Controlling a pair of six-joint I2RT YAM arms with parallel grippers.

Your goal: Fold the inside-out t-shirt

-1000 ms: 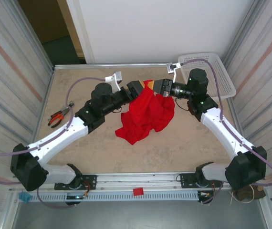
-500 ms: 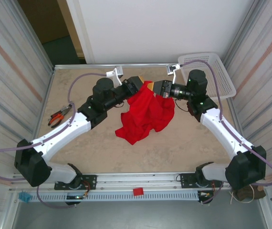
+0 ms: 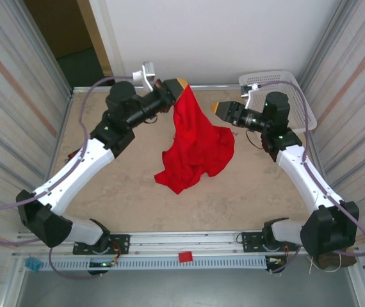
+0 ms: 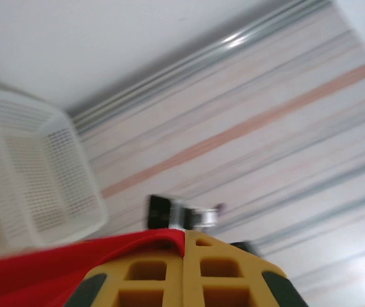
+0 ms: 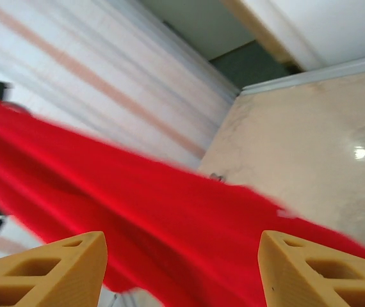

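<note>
Red t-shirt (image 3: 193,148) is strung up by its top end from the left gripper (image 3: 181,84), which sits high near the back edge of the table (image 3: 125,192), a bit left of centre. From that pinch point the cloth drops in a long drape toward the front. It ends in a crumpled heap lying on the middle of the table. From up top it's just plain red folds, and I can't make out any lettering or print.

On the left wrist camera the yellow fingers (image 4: 234,252) are pressed flat together with a fold of the red fabric clamped in the seam between them and spilling off to the left. So that one is fully closed on the shirt. Behind it there's a white basket (image 4: 22,185) and a striped wall (image 4: 266,128), both pretty blurry.

The right gripper (image 3: 216,107) is over on the right side of the shirt, pointing at it and just beside its upper edge, with a sliver of table showing between them. Its wrist camera shows the two yellow fingertips (image 5: 89,272) spread wide apart and gripping nothing. The red cloth runs across the view beyond the tips, not pinched.

In the overhead view the basket sits in the far right corner of the table, right behind the right arm's wrist.
</note>
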